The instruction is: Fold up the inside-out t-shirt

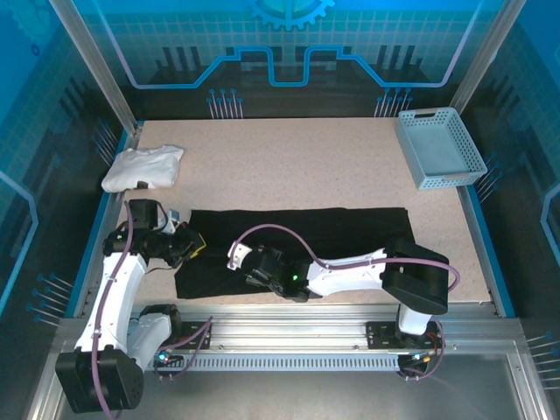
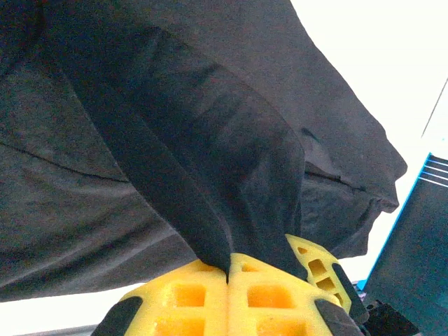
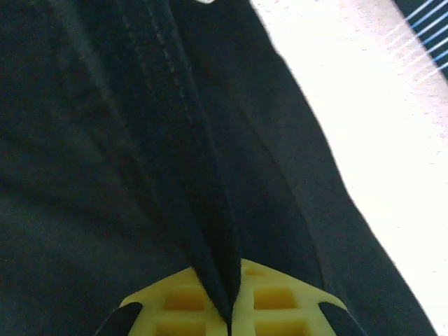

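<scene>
Speckled beige table (image 1: 306, 166), seemingly blue-lit walls (image 1: 289, 44)

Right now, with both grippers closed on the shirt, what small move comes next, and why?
Probably open the left gripper to let go of the cloth: the left gripper and right gripper each pinch a fold of the t-shirt, which lies flat on the table.

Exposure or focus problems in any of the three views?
Left wrist: table blown out white, black t-shirt dark and soft. Right wrist: table washed out too, right pincer blurred up close. Top external: evenly lit, sharp, blue cast on the walls.
</scene>
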Controlling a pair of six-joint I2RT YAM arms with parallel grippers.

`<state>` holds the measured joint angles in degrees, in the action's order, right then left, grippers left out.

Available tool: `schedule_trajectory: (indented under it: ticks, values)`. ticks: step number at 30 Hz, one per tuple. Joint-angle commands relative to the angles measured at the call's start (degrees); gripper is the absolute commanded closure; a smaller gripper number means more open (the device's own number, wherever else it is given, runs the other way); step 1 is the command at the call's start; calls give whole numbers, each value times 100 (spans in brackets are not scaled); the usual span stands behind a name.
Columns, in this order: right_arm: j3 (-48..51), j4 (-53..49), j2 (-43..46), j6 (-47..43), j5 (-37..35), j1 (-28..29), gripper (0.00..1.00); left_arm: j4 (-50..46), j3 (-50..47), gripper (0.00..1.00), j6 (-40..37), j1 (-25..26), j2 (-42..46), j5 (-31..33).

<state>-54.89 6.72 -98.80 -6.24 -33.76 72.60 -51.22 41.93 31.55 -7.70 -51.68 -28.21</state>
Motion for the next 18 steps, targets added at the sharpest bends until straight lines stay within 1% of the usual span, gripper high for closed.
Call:
schedule_trajectory:
  ticks: [1,2,3,4,6,8,9,10,13,16,18]
  values:
    - [163,-756,169,-123,1107,-217,93,-405,43,86,21,40,30,285]
    - [184,-880,162,-132,1380,-241,88,-497,67,76,18,41,60,368]
    - [215,-1005,151,-144,1539,-243,83,-584,102,69,18,41,116,462]
    - [224,-1167,152,-171,1712,-240,76,-650,134,60,9,41,184,587]
    - [270,-1468,244,-166,1858,-256,71,-682,236,50,9,41,287,865]
    - [358,-1686,500,-145,2233,-317,59,-599,333,43,28,41,377,1138]
    - [389,-1807,662,-128,2511,-392,54,-452,343,41,96,41,421,1207]
    - [383,-1933,794,-106,2717,-448,52,-225,324,41,210,48,440,1210]
    - [387,-2071,1172,-81,3135,-744,50,519,191,39,495,154,376,1220]
    - [368,-1688,1328,234,3971,-1333,48,1345,30,35,712,357,135,1372]
    - [303,-1300,1217,565,4172,-1517,49,1593,4,34,752,477,-108,1568]
